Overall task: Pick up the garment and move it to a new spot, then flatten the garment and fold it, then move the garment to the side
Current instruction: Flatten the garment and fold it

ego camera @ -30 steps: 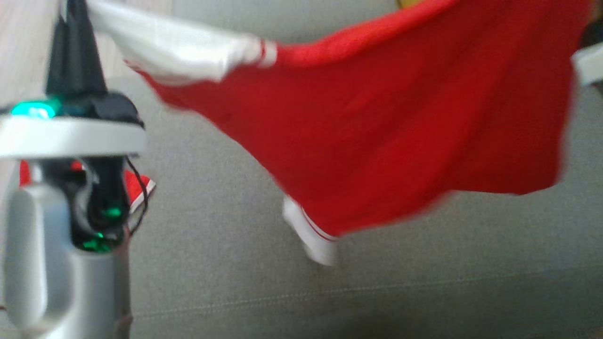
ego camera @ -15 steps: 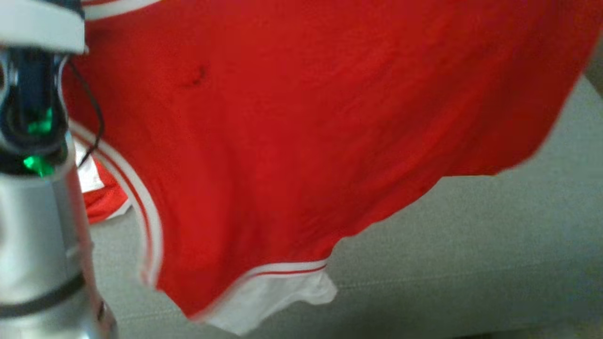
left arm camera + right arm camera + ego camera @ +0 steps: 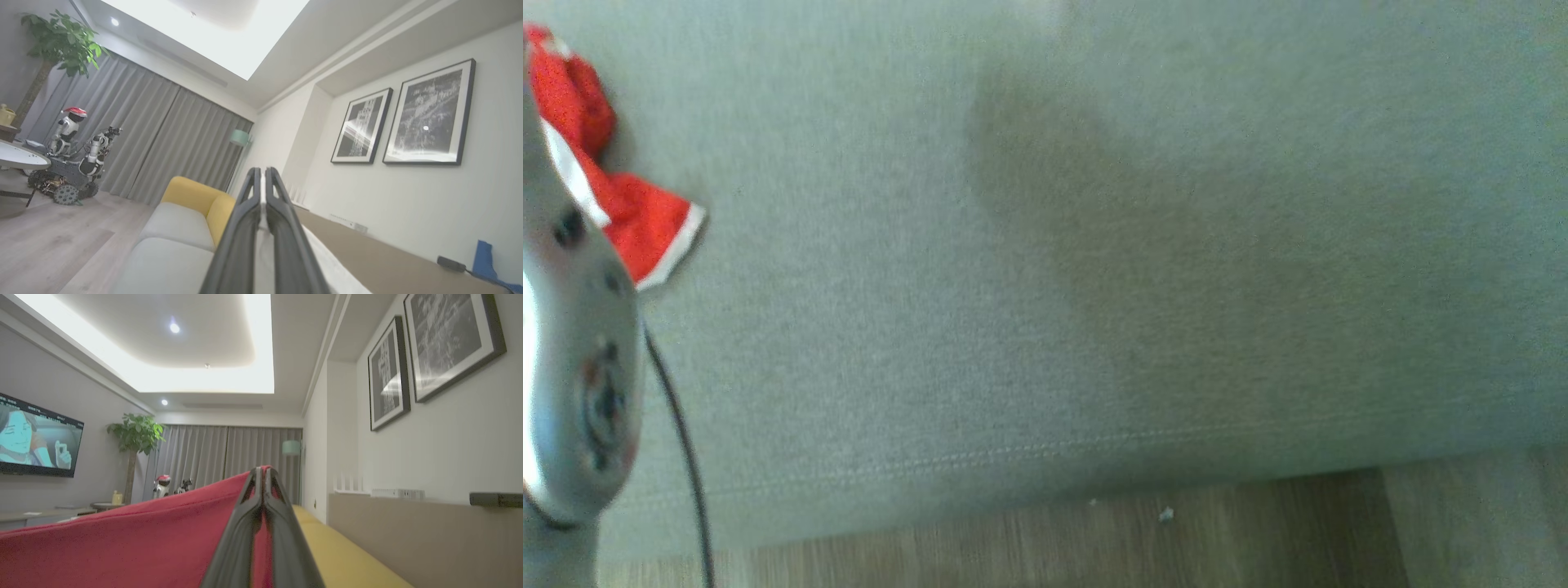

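The garment is red with white trim. In the right wrist view a wide sheet of the red garment (image 3: 122,543) stretches away to the left, and my right gripper (image 3: 262,468) is shut on its edge. In the left wrist view my left gripper (image 3: 262,169) is shut on a white part of the garment (image 3: 327,265), which runs down between and beside the fingers. Both grippers point up toward the ceiling. In the head view a red and white bit of cloth (image 3: 637,224) shows beside my pale left forearm (image 3: 572,367); I cannot tell whether it belongs to the held garment.
A grey sofa cushion (image 3: 1094,245) lies below, with wooden floor (image 3: 1094,539) along its front edge. A yellow cushion (image 3: 196,196) sits further along the sofa. Another wheeled robot (image 3: 69,163) and a round table (image 3: 20,157) stand near the curtains.
The head view has swung down to the sofa's front edge and floor. The red garment that spread across it has left that view, so only a scrap shows by my left forearm.
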Controlling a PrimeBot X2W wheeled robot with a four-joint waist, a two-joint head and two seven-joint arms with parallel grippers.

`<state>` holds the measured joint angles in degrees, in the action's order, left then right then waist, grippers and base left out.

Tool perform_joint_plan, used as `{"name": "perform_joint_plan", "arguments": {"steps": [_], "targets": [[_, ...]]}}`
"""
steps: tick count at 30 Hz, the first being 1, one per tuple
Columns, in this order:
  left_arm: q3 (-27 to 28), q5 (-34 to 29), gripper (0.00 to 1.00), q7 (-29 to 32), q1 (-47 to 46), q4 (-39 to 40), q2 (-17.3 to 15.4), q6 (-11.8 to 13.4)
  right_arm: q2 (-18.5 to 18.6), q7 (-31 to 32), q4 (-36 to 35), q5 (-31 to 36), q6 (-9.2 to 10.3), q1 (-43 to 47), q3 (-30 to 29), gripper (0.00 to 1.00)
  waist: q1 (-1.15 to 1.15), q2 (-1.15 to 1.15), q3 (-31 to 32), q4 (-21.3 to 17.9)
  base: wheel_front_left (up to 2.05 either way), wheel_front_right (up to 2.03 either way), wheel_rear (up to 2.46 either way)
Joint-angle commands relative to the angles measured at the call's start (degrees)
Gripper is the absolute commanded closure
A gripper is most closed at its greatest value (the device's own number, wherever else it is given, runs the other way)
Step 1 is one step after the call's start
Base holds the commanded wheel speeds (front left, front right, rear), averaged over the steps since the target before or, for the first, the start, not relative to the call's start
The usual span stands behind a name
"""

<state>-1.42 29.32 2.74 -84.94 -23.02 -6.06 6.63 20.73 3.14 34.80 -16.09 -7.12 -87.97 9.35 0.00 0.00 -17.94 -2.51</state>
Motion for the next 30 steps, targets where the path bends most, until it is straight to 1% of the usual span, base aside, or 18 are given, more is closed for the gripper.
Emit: {"name": "perform_joint_plan", "arguments": {"steps": [1,3,6,8,11,14,16,19,21,24,30], "targets": [[0.86,-0.6,1.0,-2.33,-2.83,-0.92,-1.88,-0.63,-0.82,-3.46,0.42,1.4,-0.36,-2.73,0.59,1.0,0.0,0.0,-6.35,2.09,0.0,0.0,0.0],[0.61,-0.72,1.0,-5.36,-6.13,-4.82,-1.31,-1.49,-0.73,-8.92,3.7,3.0,-0.36,-6.31,0.94,1.0,0.0,0.0,-8.01,2.64,0.0,0.0,0.0],[-0.19,-0.87,1.0,-8.8,-8.95,-8.78,-0.6,-3.06,-1.21,-14.89,8.21,4.24,-0.36,-9.27,0.12,1.0,0.0,0.0,-10.95,3.24,0.0,0.0,0.0],[-0.91,-0.92,1.0,-10.33,-9.03,-10.66,-0.22,-4.23,-1.82,-16.55,10.72,4.31,-0.36,-9.1,-0.21,1.0,0.0,0.0,-12.86,3.63,0.0,0.0,0.0],[-1.85,-0.94,1.0,-12.59,-6.78,-12.79,0.04,-6.18,-3.53,-17.59,13.81,1.9,-0.36,-5.8,-0.16,1.0,0.0,0.0,-14.66,3.92,0.0,0.0,0.0],[-3.09,-1.25,1.0,-14.14,-1.79,-14.78,0.11,-8.21,-5.09,-17.98,15.65,-1.17,-0.36,0.27,0.86,1.0,0.0,0.0,-14.63,3.98,0.0,0.0,0.0],[-4.03,-1.81,1.0,-15.04,2.46,-15.59,-0.14,-9.28,-6.45,-18.06,16.12,-3.55,-0.36,5.16,2.63,1.0,0.0,0.0,-13.82,3.89,0.0,0.0,0.0],[-5.04,-2.66,1.0,-16.09,9.24,-15.68,-1.13,-10.37,-7.77,-18.1,16.06,-7.59,-0.36,12.32,5.37,1.0,0.0,0.0,-12.11,3.74,0.0,0.0,0.0],[-5.51,-3.01,1.0,-16.55,14.13,-15.22,-1.81,-10.91,-8.03,-18.1,16.0,-10.28,-0.36,16.61,7.65,1.0,0.0,0.0,-10.63,3.72,0.0,0.0,0.0],[-6.16,-3.82,1.0,-17.05,21.55,-13.74,-3.28,-11.43,-7.28,-17.41,15.6,-13.93,-0.36,22.21,10.99,1.0,0.0,0.0,-7.95,3.73,0.0,0.0,0.0],[-7.23,-5.19,1.0,-17.44,36.13,-9.74,-5.98,-11.83,-3.79,-13.9,14.81,-18.07,-0.36,30.98,16.87,1.0,0.0,0.0,-2.21,3.84,0.0,0.0,0.0]]}}
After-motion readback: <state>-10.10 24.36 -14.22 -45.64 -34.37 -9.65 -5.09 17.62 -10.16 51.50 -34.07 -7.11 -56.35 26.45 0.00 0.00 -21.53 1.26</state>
